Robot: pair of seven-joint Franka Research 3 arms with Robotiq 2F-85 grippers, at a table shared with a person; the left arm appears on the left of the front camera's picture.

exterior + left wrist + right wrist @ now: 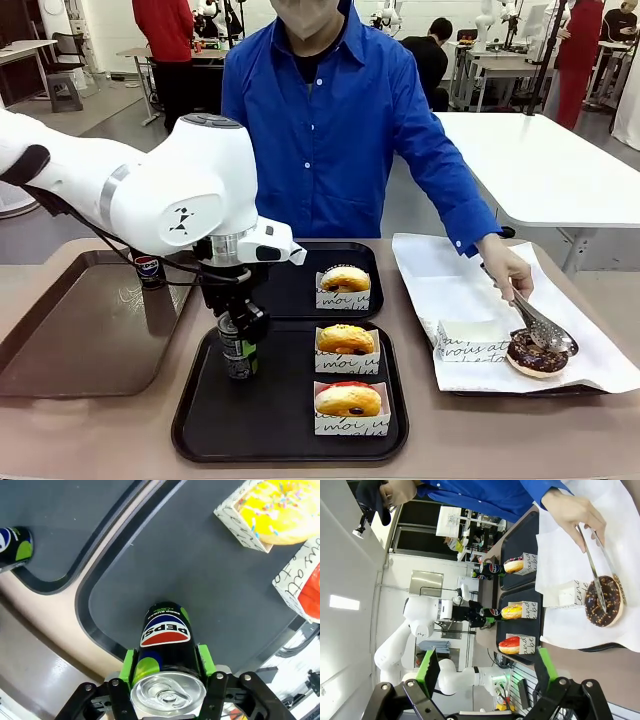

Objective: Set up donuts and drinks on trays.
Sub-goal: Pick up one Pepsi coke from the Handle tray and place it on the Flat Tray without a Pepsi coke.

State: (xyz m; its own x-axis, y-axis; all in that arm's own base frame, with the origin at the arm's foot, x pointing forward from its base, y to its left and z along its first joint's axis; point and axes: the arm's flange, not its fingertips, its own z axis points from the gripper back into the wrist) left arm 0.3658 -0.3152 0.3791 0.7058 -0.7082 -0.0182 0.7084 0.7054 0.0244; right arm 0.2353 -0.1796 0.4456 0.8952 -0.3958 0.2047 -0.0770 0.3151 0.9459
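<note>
Holding a black soda can (pixel 347 342), near tray (pixel 200 425).

bright, even overhead light; soft shadows under the donuts (pixel 346 342), glare on the brown tray (pixel 60 330) at nine o'clock; wrist views bend at edges.

The near black square plastic tray (pixel 200 425) lies bare on its left half around the black soda can (pixel 237 350), while 2 sleeved ring donuts (pixel 347 340) block its right edge.
</note>
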